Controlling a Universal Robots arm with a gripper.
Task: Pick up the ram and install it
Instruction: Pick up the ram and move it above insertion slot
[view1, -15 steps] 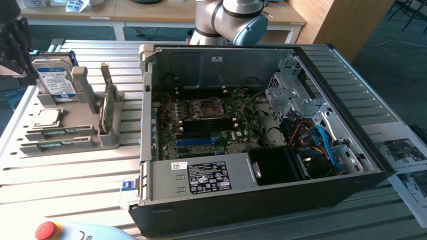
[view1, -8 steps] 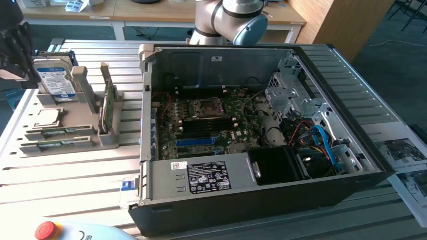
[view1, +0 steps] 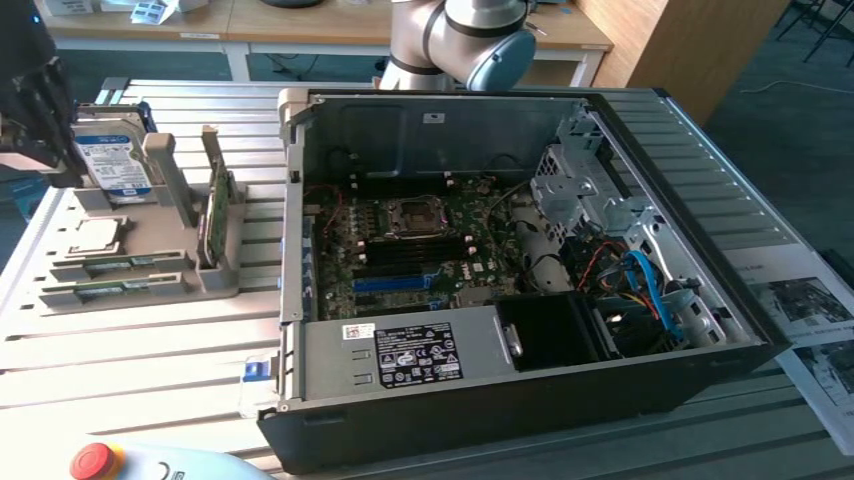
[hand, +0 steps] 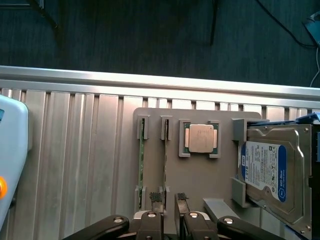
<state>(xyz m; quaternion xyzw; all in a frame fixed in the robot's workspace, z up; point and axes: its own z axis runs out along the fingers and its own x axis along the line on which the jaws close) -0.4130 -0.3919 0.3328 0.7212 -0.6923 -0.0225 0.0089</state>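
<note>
Overall light: bright, even, from above in both views.
Tabletop (hand: 75, 150): ribbed metal, with a white glare band along one edge in the wrist view.
Computer case (view1: 534, 410): interior shadowed, darkest beside the fan.
Floor (hand: 150, 30): dim.
Fingers (hand: 150, 226): dark, with small highlights on the screws.

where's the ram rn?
On the exterior view's left, outside the PC case: the ram stands on edge in the grey holder, between the CPU and a second stick. In the wrist view its end lies close to the open gripper.
</note>
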